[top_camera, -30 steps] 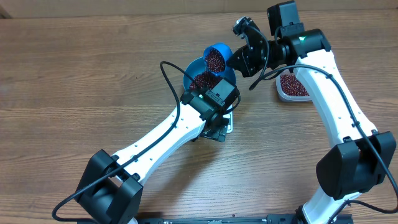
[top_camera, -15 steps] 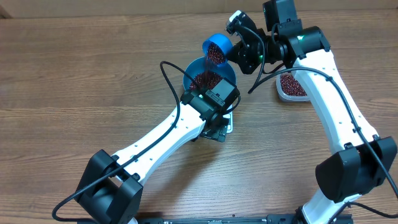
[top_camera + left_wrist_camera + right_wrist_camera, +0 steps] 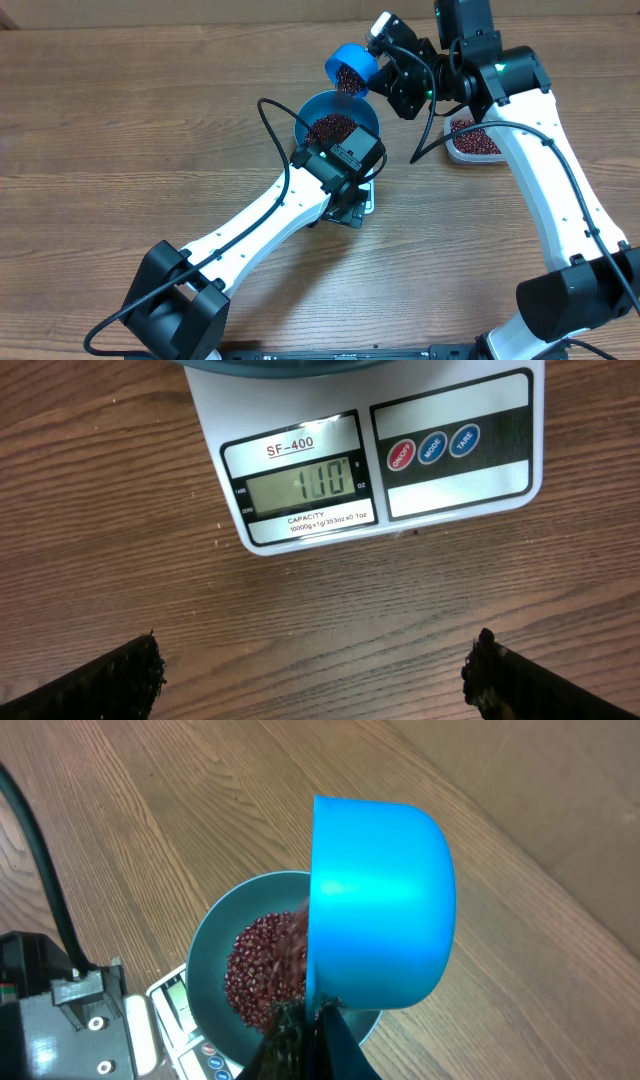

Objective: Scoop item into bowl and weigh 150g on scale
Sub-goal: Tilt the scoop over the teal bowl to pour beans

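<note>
Left arm (image 3: 255,215) and right arm (image 3: 545,170) wear white shells over black joints; a black cable (image 3: 271,125) loops by the left gripper (image 3: 315,660), its fingers (image 3: 110,675) black

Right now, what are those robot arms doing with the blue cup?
The right gripper holds a small blue scoop tipped over, and red-brown beans spill from it into the blue bowl on the white scale. The left gripper hovers open in front of the scale, whose display reads 110, short of 150.

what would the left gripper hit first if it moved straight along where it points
Most likely the bare table just short of the scale; the left gripper looks angled down, depth unclear.
</note>
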Controlling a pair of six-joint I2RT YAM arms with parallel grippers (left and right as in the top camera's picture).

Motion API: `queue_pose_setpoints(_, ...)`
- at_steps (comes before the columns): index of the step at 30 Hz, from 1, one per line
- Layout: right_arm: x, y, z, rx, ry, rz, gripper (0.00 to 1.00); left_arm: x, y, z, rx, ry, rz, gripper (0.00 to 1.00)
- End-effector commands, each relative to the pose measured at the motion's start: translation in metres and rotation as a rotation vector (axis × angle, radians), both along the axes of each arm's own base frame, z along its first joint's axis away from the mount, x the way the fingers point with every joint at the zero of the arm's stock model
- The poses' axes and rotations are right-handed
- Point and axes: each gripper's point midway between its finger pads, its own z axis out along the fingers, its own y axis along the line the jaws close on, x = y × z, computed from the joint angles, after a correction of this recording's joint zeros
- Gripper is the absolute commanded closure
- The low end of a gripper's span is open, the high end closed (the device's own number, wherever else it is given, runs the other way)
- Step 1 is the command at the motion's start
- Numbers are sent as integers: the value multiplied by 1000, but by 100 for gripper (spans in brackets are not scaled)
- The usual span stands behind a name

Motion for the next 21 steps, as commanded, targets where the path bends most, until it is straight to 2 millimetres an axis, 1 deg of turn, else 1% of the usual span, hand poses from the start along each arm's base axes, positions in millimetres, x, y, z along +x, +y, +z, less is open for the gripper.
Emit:
queue_pose_setpoints(1, -2, 0, 31, 2, -98, 30, 96, 2, 4, 8, -6, -29, 19, 1)
queue_pose_setpoints(8, -10, 14, 29, -67, -181, 156, 96, 2, 4, 8, -6, -29, 19, 0)
queue_pose_setpoints(10, -9, 15, 27, -119, -215, 176, 96, 2, 4, 8, -6, -29, 19, 0)
queue_pose_setpoints(14, -7, 15, 24, -161, -228, 157, 96, 2, 4, 8, -6, -29, 19, 0)
queue_pose_setpoints(21, -7, 15, 24, -163, -228, 156, 96, 2, 4, 8, -6, -29, 19, 0)
